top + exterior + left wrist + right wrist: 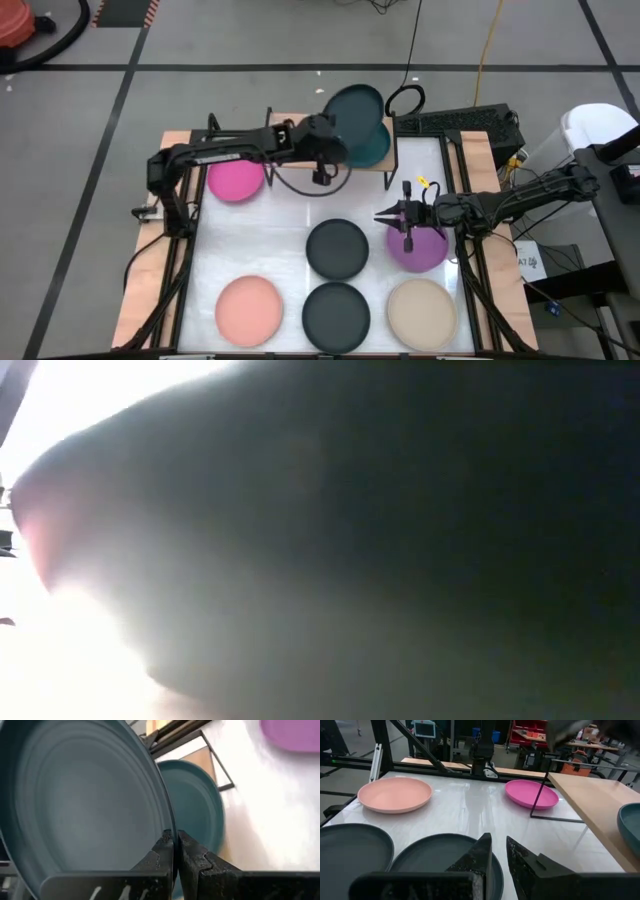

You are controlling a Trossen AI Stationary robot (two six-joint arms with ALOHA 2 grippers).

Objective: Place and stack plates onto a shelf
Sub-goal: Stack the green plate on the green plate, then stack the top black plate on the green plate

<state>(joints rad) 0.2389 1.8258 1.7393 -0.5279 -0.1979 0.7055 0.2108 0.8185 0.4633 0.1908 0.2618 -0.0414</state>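
Note:
My left gripper (328, 150) reaches over the light-wood shelf (590, 800) at the table's far side and is shut on a dark teal plate (356, 108). A second dark teal plate (372, 148) lies flat on the shelf beneath it and also shows in the left wrist view (200, 810). My right gripper (388, 215) hovers empty with its fingers nearly together, between the purple plate (425, 250) and a charcoal plate (337, 247). The magenta plate (235, 180), salmon plate (248, 308), second charcoal plate (337, 312) and beige plate (421, 312) lie flat on the white tabletop. My left gripper pinches the held teal plate's rim (170, 827) between its two fingers, one on the plate's inner face and one on its underside. The fingers come slanting down from the table's left. The plate is lifted clear and tilted steeply over the plate on the shelf.
The low view is filled by a dark blurred thing close to the lens. A keyboard (460, 122) and cables lie past the shelf's right end. The shelf's thin black legs (540, 795) stand near the magenta plate. Bare tabletop (285, 225) lies in the middle left.

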